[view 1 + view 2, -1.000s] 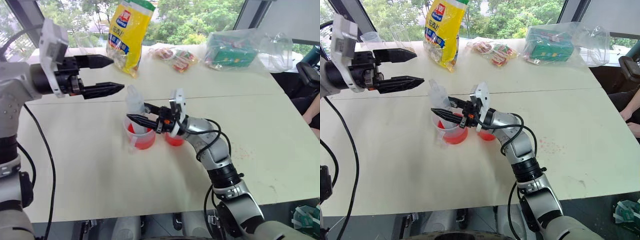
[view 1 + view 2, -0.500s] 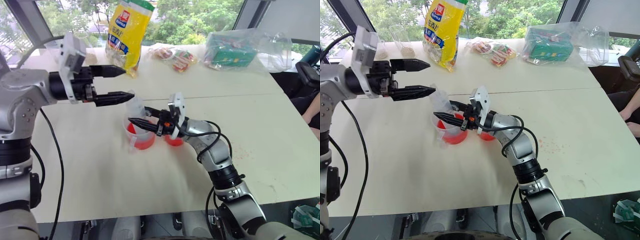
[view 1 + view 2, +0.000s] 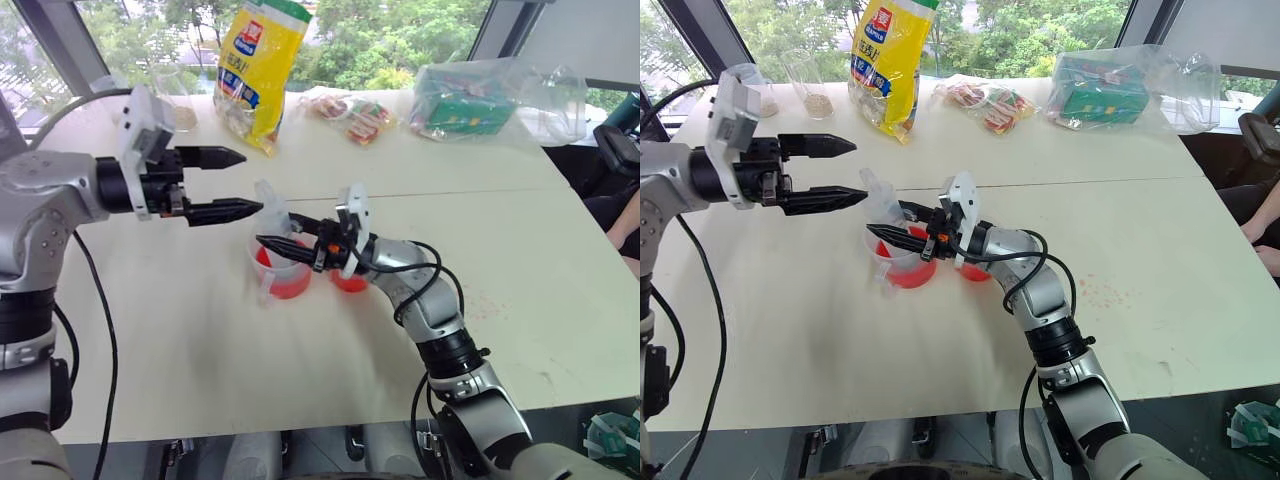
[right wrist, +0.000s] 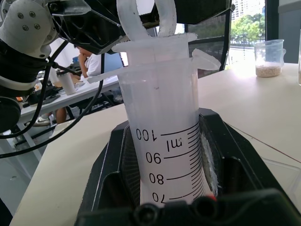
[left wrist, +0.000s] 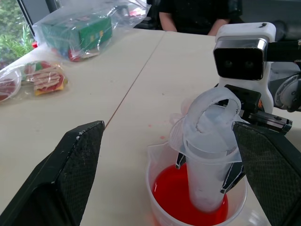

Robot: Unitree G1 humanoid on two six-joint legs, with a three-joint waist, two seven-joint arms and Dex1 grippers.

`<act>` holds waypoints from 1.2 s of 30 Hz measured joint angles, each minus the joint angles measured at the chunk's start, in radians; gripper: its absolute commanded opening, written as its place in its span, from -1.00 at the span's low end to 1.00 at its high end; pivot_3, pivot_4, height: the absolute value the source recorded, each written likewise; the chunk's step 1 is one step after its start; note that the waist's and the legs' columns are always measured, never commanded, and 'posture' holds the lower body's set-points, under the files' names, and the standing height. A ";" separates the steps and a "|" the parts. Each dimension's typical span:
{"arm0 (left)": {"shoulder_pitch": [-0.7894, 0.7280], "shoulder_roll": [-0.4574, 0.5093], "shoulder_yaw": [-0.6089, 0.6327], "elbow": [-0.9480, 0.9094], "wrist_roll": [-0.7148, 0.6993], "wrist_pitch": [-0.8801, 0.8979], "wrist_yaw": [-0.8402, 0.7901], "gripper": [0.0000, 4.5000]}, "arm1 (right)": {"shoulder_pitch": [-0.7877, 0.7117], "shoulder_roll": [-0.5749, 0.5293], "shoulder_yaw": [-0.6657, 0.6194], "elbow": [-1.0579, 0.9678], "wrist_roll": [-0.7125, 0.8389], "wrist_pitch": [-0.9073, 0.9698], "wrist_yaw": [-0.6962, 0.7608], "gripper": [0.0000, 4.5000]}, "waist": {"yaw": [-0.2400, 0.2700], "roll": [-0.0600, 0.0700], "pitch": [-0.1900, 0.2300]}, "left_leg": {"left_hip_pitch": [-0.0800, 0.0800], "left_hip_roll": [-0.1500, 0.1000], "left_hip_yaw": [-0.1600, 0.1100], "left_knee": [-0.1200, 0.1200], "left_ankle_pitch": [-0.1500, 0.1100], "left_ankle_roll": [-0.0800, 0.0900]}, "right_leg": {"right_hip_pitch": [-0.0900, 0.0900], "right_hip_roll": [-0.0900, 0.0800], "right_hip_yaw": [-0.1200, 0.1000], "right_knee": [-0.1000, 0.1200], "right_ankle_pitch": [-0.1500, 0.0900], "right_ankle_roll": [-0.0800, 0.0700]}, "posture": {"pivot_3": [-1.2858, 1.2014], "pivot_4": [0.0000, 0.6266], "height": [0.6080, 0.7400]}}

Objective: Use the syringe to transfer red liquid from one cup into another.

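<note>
The clear syringe (image 3: 270, 213) stands tilted in the larger handled cup (image 3: 268, 290), its lower end down in the red liquid (image 5: 171, 197). My right gripper (image 3: 275, 231) is shut on the syringe barrel (image 4: 164, 155), just above the cup's rim. The smaller cup (image 3: 349, 281), with red liquid in it, sits right beside the larger one, partly hidden behind my right wrist. My left gripper (image 3: 252, 182) hangs open at the height of the syringe's ringed plunger top (image 5: 210, 110), fingertips just short of it.
A yellow snack bag (image 3: 258, 65), small packets (image 3: 350, 115) and a green box in a plastic bag (image 3: 465, 100) lie along the far side of the table. Two clear cups with grain (image 3: 810, 88) stand at the back left. A person (image 5: 197, 14) sits beyond the table's right end.
My left gripper has sunk and drawn closer to the syringe's top, still open. The right gripper, syringe and cups have stayed put.
</note>
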 measured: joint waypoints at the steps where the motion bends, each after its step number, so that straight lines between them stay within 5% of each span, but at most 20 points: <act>1: 0.000 -0.006 0.000 0.000 0.001 -0.002 0.006 1.00 | -0.001 0.000 0.000 0.000 0.000 0.000 0.002 -0.40 | 0.000 0.000 0.000 | 0.000 0.000 0.000 0.000 0.000 0.000 | 0.000 0.000 0.000 0.000 0.000 0.000 | 0.03 -0.52 1.00; 13: -0.008 -0.109 -0.020 0.005 0.031 -0.042 0.058 1.00 | -0.001 -0.006 0.000 0.006 -0.002 0.007 0.004 -0.40 | 0.000 0.000 0.000 | 0.000 0.000 0.000 0.000 0.000 0.000 | 0.000 0.000 0.000 0.000 0.000 0.000 | 0.03 -0.52 1.00; 16: -0.008 -0.115 -0.021 0.000 0.031 -0.037 0.058 0.67 | -0.002 -0.007 -0.001 0.006 -0.002 0.010 0.000 -0.40 | 0.000 0.000 0.000 | 0.000 0.000 0.000 0.000 0.000 0.000 | 0.000 0.000 0.000 0.000 0.000 0.000 | 0.03 -0.52 1.00; 23: -0.002 -0.124 -0.036 -0.037 0.013 -0.012 0.051 -0.94 | -0.003 -0.003 -0.006 0.007 -0.002 0.019 -0.010 -0.40 | 0.000 0.000 0.000 | 0.001 0.000 0.000 0.000 0.000 0.000 | 0.001 0.000 0.000 0.000 0.000 0.000 | 0.03 -0.52 1.00; 36: -0.030 -0.122 -0.036 -0.023 -0.003 0.008 0.064 -0.98 | -0.024 -0.001 -0.012 0.007 0.011 0.050 -0.010 -0.40 | 0.000 0.000 0.000 | 0.001 0.000 -0.001 0.000 0.000 0.000 | 0.001 0.000 0.000 0.000 0.000 0.000 | 0.03 -0.52 1.00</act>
